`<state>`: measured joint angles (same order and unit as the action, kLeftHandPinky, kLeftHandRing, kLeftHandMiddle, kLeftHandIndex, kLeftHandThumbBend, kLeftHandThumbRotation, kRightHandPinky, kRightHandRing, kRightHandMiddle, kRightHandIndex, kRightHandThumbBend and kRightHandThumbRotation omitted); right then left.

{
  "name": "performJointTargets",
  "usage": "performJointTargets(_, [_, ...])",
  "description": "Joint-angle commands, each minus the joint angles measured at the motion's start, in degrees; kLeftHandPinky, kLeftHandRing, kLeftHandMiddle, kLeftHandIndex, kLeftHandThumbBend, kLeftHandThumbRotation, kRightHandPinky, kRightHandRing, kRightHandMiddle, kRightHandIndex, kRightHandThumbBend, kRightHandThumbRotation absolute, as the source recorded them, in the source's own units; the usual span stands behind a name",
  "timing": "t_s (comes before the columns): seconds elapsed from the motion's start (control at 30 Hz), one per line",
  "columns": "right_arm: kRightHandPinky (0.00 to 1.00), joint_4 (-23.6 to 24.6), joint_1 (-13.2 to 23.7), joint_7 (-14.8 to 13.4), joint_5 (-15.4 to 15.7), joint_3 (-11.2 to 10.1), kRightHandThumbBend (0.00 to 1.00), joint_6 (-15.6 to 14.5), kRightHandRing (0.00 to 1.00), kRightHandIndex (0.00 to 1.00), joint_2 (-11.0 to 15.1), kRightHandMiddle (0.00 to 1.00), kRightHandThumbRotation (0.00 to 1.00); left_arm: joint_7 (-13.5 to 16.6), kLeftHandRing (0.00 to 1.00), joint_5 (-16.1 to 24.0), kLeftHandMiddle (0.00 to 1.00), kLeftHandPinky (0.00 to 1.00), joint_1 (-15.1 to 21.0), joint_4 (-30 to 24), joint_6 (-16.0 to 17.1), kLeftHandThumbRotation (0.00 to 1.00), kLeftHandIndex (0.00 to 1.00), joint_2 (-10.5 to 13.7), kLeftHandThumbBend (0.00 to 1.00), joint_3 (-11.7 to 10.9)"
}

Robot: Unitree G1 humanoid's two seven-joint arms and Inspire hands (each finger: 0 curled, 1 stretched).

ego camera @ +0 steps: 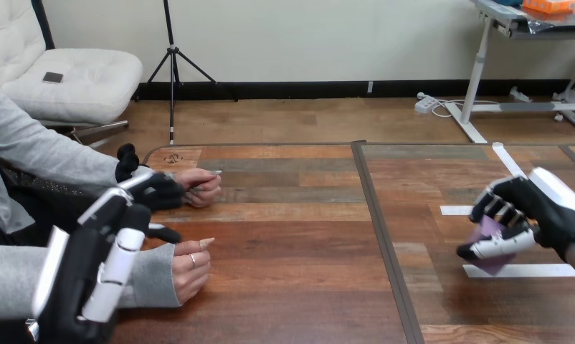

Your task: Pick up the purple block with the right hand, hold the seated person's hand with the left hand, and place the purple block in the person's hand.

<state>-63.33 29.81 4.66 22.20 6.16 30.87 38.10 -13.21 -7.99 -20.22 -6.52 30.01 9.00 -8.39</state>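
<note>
At the right of the frame I see my right hand (532, 211) clenched round the purple block (491, 238), over the desk (306, 251) by the white tape strips (518, 270); at lower left my left hand (80, 276) lies between the person's upper hand (201, 188) and the person's lower hand (190, 269); I cannot tell whether it grasps either.

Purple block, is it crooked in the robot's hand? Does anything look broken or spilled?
A little: the purple block sits tilted in the right hand, whose fingers and thumb are curled round it. The hand hides part of it, but what shows looks whole. Nothing is spilled or broken.
</note>
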Motion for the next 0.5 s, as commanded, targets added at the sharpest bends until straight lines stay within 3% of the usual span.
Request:
performJointTargets(0.0, [0.37,5.52,5.1,-0.48,-1.54,-1.54,0.83,1.93,0.4,0.44,2.5,0.44,0.0,0.77,0.72,2.67,0.72,0.52,4.69,-1.06,2.25,0.81,0.71,2.74,0.64,-2.29])
performJointTargets(0.17, [0.37,6.46,4.65,-0.9,-1.71,-1.77,0.83,3.11,0.4,0.44,2.35,0.44,0.0,0.84,0.7,3.58,0.71,0.51,5.78,-0.23,4.29,0.75,0.7,3.79,0.59,-3.59])
performJointTargets(0.3, [0.38,7.76,4.17,-0.53,-2.05,-2.01,0.83,3.04,0.41,0.44,2.13,0.44,0.0,1.04,0.69,5.43,0.71,0.5,6.0,-1.4,4.06,0.69,0.69,5.46,0.58,-4.75])
performJointTargets(0.47, [0.38,8.68,3.86,-0.38,-2.31,-2.03,0.82,2.96,0.4,0.44,1.96,0.43,0.0,0.67,0.71,5.89,0.72,0.51,5.76,-2.85,2.95,0.61,0.7,6.81,0.64,-5.69])
